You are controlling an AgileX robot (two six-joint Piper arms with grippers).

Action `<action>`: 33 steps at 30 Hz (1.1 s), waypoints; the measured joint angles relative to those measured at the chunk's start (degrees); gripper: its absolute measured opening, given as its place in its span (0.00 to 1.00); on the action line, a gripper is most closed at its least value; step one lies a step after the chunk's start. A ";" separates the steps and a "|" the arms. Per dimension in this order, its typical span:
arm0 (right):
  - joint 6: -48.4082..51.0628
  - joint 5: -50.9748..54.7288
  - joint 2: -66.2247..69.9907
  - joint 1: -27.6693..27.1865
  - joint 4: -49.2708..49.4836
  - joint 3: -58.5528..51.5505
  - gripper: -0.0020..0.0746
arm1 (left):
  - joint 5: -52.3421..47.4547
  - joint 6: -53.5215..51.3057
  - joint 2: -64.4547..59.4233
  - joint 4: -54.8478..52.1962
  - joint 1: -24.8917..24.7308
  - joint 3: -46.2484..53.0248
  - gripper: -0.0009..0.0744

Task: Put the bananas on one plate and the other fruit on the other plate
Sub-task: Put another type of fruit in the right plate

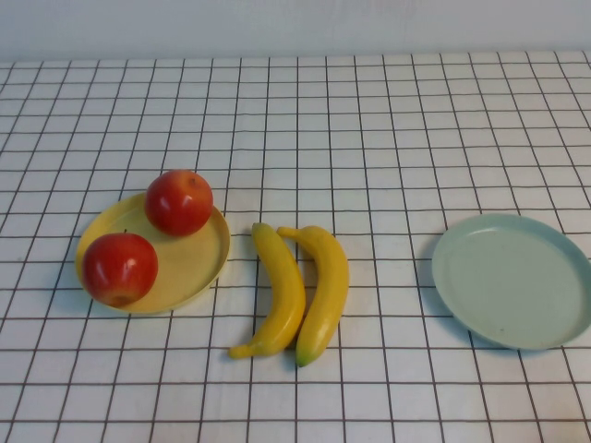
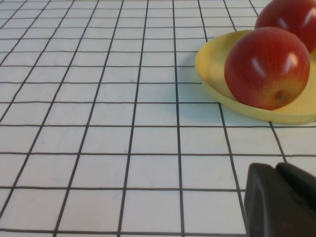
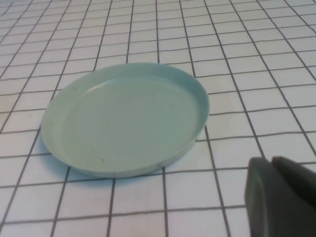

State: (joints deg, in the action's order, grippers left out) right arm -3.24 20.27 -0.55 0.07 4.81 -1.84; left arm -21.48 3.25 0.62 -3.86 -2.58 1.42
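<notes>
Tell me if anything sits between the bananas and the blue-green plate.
Nothing visible does: only bare checkered table separates the bananas from the blue-green plate. Both grippers, left gripper and right gripper, hang back near the plates.

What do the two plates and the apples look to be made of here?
The pale yellow plate and the blue-green plate look like matte moulded plastic: even colour, soft dull sheen. The two apples are glossy with sharp highlights, possibly plastic replicas, though real waxy skin cannot be ruled out. The left gripper sits near the yellow plate, the right gripper near the blue-green plate.
</notes>
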 joint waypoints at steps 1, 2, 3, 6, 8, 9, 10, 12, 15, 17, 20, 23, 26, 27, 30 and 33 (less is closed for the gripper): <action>-0.16 -1.01 0.00 0.00 0.30 0.00 0.00 | 0.00 0.00 0.00 0.06 0.00 0.00 0.01; -0.05 -2.51 0.00 0.00 0.54 0.00 0.00 | 0.00 0.00 0.00 0.06 0.00 0.00 0.01; 0.68 -5.22 0.00 0.00 0.82 0.00 0.00 | 0.00 0.00 0.00 0.06 0.00 0.00 0.01; 3.90 -11.95 0.00 0.00 1.04 2.33 0.00 | 0.00 0.00 0.00 0.06 0.00 0.00 0.01; 5.19 -11.54 0.00 0.00 0.70 7.54 0.00 | 0.00 0.10 0.00 0.14 0.00 0.00 0.01; 5.50 -10.18 0.00 0.00 0.62 10.16 0.00 | 0.00 0.10 0.00 0.14 0.00 0.00 0.01; 6.30 -8.18 0.00 0.00 0.62 13.01 0.00 | 0.00 0.10 0.00 0.14 0.00 0.00 0.01; 9.38 -1.06 0.28 0.00 2.15 20.44 0.00 | 0.00 0.10 0.00 0.14 0.00 0.00 0.01; 12.39 11.51 2.85 0.00 6.75 30.55 0.00 | 0.00 0.10 0.00 0.14 0.00 0.00 0.01; 13.05 18.22 5.39 0.00 8.30 34.74 0.00 | 0.00 0.10 0.00 0.14 0.00 0.00 0.01; 13.49 20.45 8.83 0.00 8.55 36.45 0.00 | 0.00 0.10 0.00 0.14 0.00 0.00 0.01; 13.56 21.88 11.87 0.00 9.90 36.50 0.00 | 0.00 0.10 0.00 0.14 0.00 0.00 0.01; 13.71 24.82 14.77 0.00 13.76 36.50 0.00 | 0.00 0.10 0.00 0.14 0.00 0.00 0.01; 13.82 25.49 15.60 0.00 14.80 36.62 0.00 | 0.00 0.10 0.00 0.14 0.00 0.00 0.01; 13.94 30.21 20.30 0.00 17.79 39.74 0.00 | 0.00 0.10 0.00 0.14 0.00 0.00 0.01; 14.02 38.91 29.15 0.00 18.71 46.76 0.00 | 0.00 0.10 0.00 0.14 0.00 0.00 0.01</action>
State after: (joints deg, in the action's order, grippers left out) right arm 10.78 59.17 28.60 0.07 23.52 44.93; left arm -21.48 3.36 0.62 -3.72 -2.58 1.42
